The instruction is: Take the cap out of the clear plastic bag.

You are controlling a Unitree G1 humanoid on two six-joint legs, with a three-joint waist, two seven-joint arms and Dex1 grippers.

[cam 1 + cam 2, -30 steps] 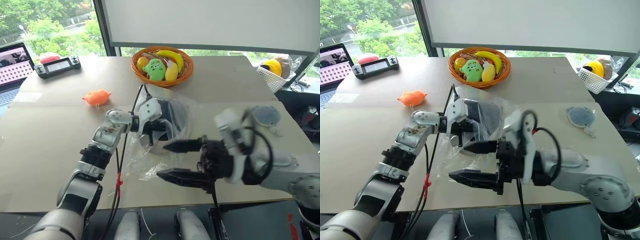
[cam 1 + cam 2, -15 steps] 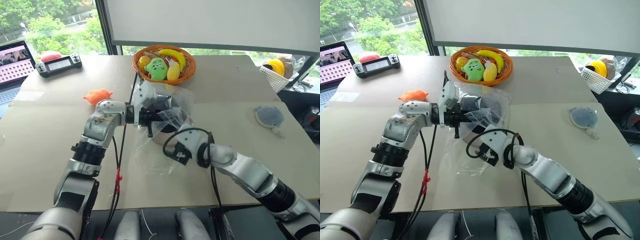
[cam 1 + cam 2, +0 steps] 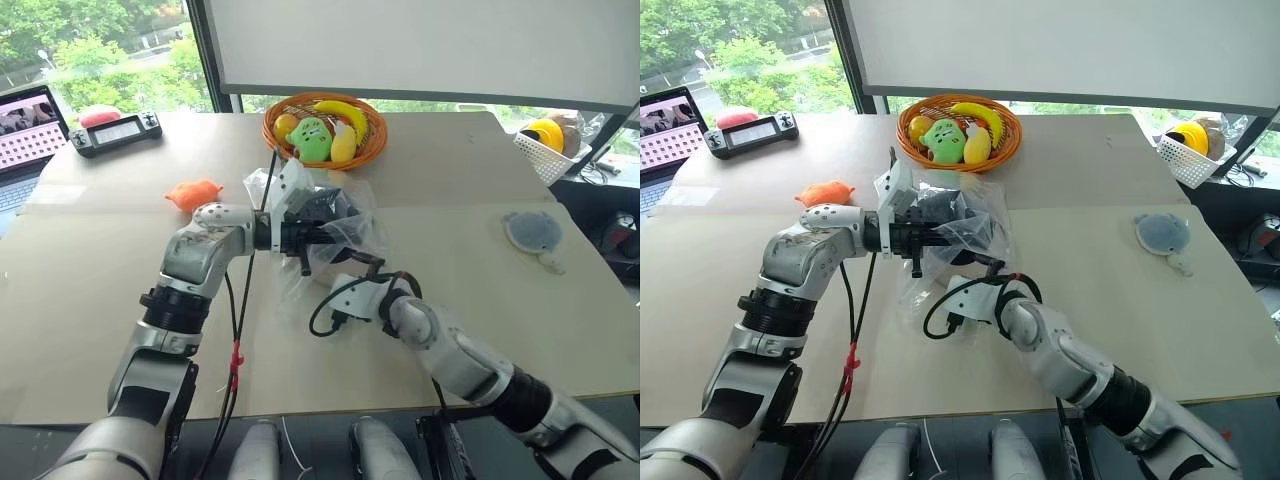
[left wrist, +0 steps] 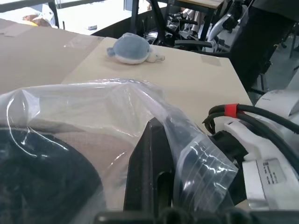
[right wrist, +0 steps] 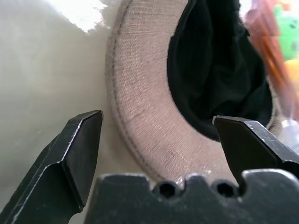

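Observation:
The clear plastic bag (image 3: 350,228) hangs crumpled above the middle of the table, my left gripper (image 4: 153,128) shut on a fold of it. Inside it sits the cap (image 5: 140,121), beige with a dark lining (image 5: 219,70); in the left eye view the cap (image 3: 322,207) shows as a dark patch through the plastic. Just below the bag my right gripper (image 5: 156,119) is open. Its two fingers stand on either side of the cap's brim without touching it.
An orange basket (image 3: 372,140) of toy fruit stands right behind the bag. An orange plush (image 3: 193,193) lies to the left, a grey-blue plush (image 3: 533,232) to the right. A controller (image 3: 115,130) and laptop (image 3: 25,130) sit far left, a white basket (image 3: 545,155) far right.
My right gripper has swung forward and down from near the camera to the bag, rolling as it went. The left gripper has lifted the bag a little.

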